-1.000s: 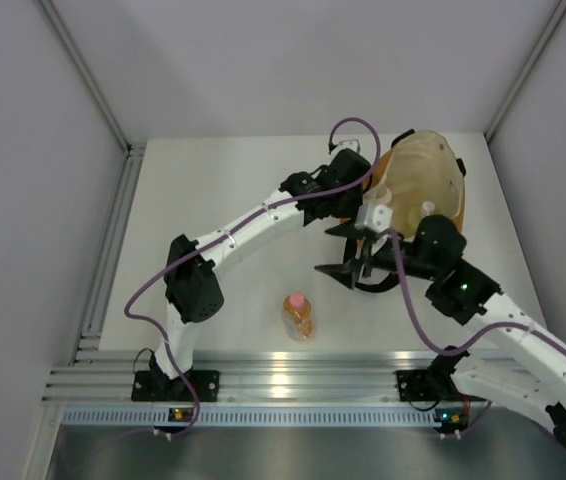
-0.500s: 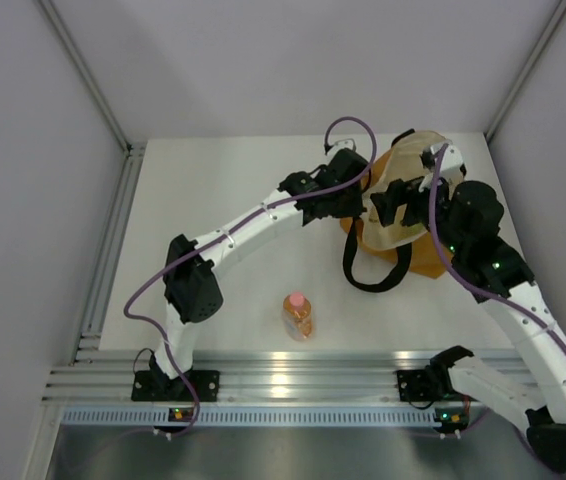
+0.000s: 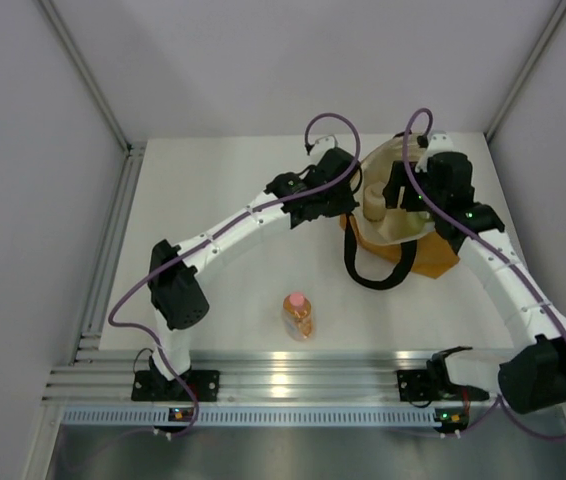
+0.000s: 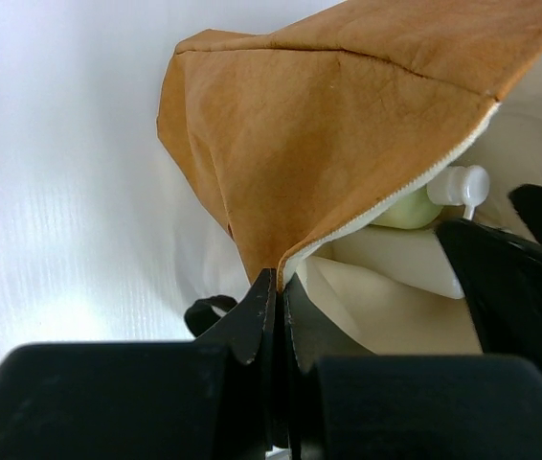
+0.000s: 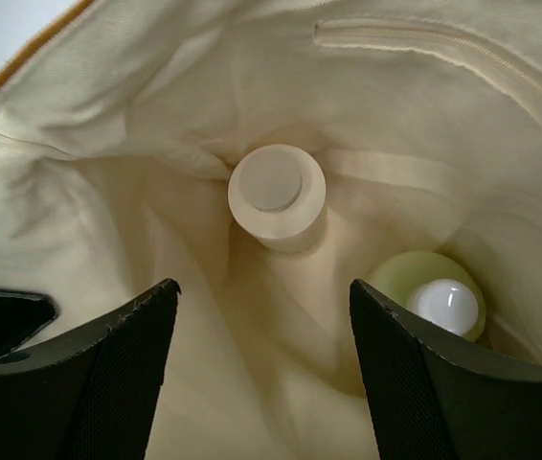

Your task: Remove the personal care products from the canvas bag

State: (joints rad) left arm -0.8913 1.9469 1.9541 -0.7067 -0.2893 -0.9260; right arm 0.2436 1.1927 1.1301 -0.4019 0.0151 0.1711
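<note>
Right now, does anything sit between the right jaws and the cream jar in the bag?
Nothing visible does. The right jaws stand open over the cream round jar, inside the mouth of the canvas bag. The pale green bottle sits off to one side; the left jaws pinch the rim.

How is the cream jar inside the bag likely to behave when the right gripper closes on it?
The cream jar looks rigid and smooth-sided, so it may slip in a loose pinch. It is round, so likely to roll if tipped. It stands on the canvas bag's soft, creased lining, which probably gives under pressure.
</note>
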